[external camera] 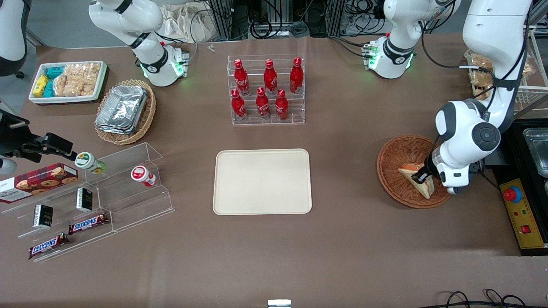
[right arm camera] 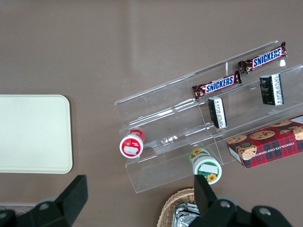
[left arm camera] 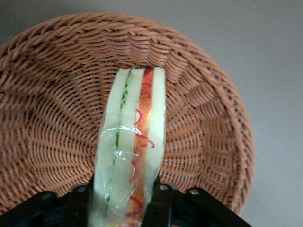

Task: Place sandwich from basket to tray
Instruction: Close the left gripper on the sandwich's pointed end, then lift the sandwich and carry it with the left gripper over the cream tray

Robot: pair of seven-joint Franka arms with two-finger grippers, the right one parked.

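Note:
The sandwich (external camera: pixel 410 173), a wrapped white-bread wedge with red and green filling, stands on edge in the reddish-brown wicker basket (external camera: pixel 394 154) toward the working arm's end of the table. My left gripper (external camera: pixel 423 178) reaches down into the basket, and its black fingers (left arm camera: pixel 158 203) press against both bread faces of the sandwich (left arm camera: pixel 135 132). The basket wall (left arm camera: pixel 57 94) surrounds it and the sandwich's lower edge still looks close to the weave. The cream tray (external camera: pixel 262 182) lies bare at the table's middle and shows too in the right wrist view (right arm camera: pixel 33 132).
A clear rack of red bottles (external camera: pixel 266 90) stands farther from the front camera than the tray. A tan basket of foil trays (external camera: pixel 124 111), a white snack bin (external camera: pixel 68 81) and an acrylic snack shelf (external camera: pixel 94 201) lie toward the parked arm's end. A yellow control box (external camera: pixel 520 209) sits beside the basket.

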